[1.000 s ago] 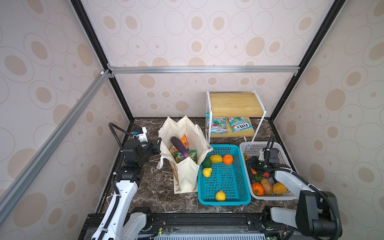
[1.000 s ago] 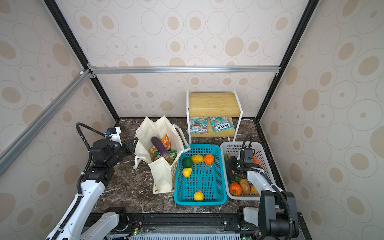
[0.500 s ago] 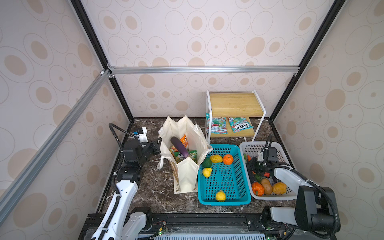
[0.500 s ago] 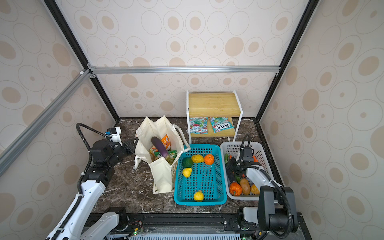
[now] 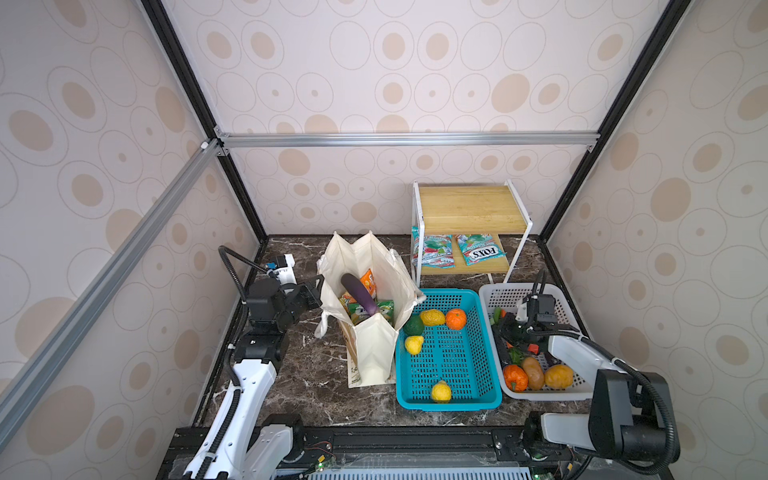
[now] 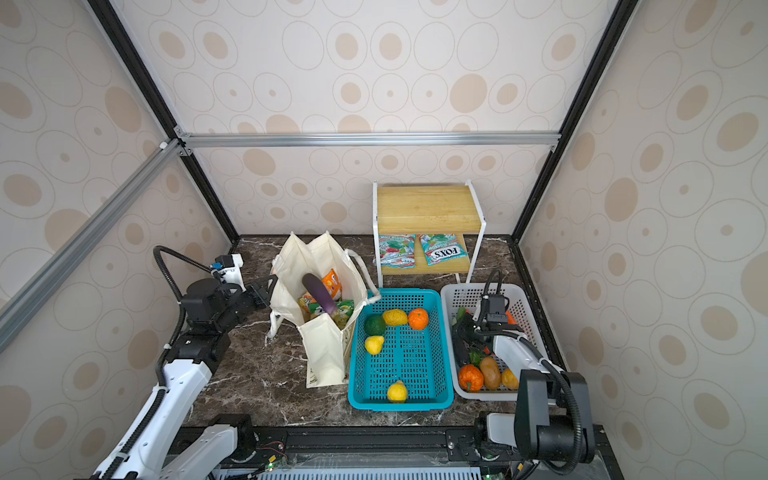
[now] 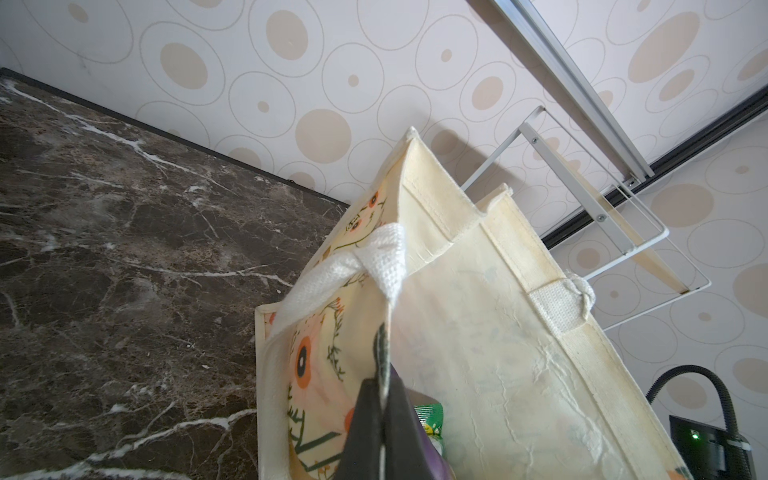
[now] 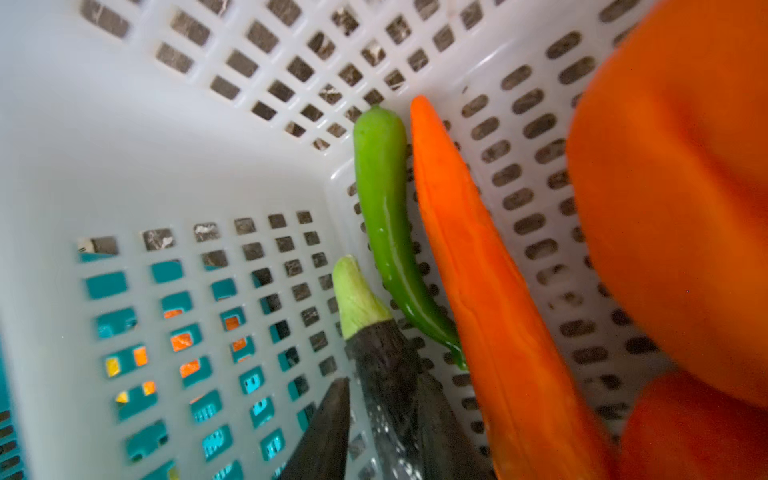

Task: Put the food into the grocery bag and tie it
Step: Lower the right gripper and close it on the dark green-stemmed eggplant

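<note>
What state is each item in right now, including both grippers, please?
grocery bag: upright, mouth open, handles untied.
left gripper: shut on the bag's rim.
basket eggplant: lying in the white basket, unclamped.
right gripper: open, straddling the basket eggplant.
bagged eggplant: leaning inside the bag.
</note>
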You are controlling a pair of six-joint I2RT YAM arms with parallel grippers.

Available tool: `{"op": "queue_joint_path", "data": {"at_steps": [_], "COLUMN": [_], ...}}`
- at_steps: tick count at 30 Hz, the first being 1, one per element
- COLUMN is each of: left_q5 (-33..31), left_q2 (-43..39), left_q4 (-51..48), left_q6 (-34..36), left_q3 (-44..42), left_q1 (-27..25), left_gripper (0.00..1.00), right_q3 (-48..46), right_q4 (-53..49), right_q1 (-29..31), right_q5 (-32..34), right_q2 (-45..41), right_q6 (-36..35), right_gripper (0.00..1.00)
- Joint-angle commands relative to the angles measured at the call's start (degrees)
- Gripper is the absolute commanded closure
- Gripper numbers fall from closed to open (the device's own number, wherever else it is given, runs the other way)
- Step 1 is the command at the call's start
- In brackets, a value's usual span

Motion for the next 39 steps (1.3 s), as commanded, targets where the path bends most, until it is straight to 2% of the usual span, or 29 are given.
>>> {"op": "queue_joint_path", "data": {"at_steps": [1, 5, 7, 8, 9, 10, 14, 16, 19, 26, 39], "left_q5": [0.6, 0.7, 0.8, 0.8, 0.8, 0.9, 1.4, 1.4, 1.4, 1.4, 1.4], "left_q2": [0.6, 0.7, 0.6, 0.7, 0.5, 0.5, 1.1, 1.3, 1.1, 1.1, 1.2], "left_q4": [0.3, 0.5, 0.5, 0.5, 0.6, 0.6, 0.4, 0.5, 0.4, 0.2, 0.2], "left_q6": [-0.4, -0.5, -0.6, -0.6, -0.5, -0.5, -0.2, -0.2, -0.1, -0.2, -0.4], "left_q3": [-0.8, -0.9, -0.9, -1.0, -1.1, -1.2, -1.1, -1.0, -0.7, -0.9, -0.7], "left_q1": [0.1, 0.1, 0.1, 0.1, 0.1, 0.1, 0.1, 0.1, 0.1, 0.1, 0.1], "left_gripper": [1.00, 1.00, 1.00, 1.00, 1.00, 1.00, 1.00, 1.00, 1.00, 1.00, 1.00], "right_q3": [2.0, 3.5, 3.4, 3.5, 3.7, 3.8, 2.2, 2.3, 3.5, 2.4, 1.1], "right_q4": [-7.8, -13.4, -15.4, -16.1, -17.0, -17.8, -16.3, -15.7, -16.7, -14.4, -8.9], "right_q1": [0.0, 0.3, 0.4, 0.5, 0.5, 0.5, 1.1, 1.2, 1.3, 2.3, 2.1], "right_q5": [6.2, 9.4, 9.5, 9.0, 9.3, 10.1, 8.4, 5.8, 4.5, 2.1, 0.3], "right_q2": [-3.3, -6.6, -8.0, -8.8, -9.6, -10.6, -13.4, -11.9, -8.4, -6.0, -1.5], "right_q6": [-2.6, -3.6, -3.1, -3.4, -4.0, -4.0, -6.2, -7.2, -7.6, -8.6, -7.5], "right_gripper": [0.69, 0.56, 0.54, 0.50, 0.28, 0.26, 0.33, 0.59, 0.70, 0.70, 0.60]}}
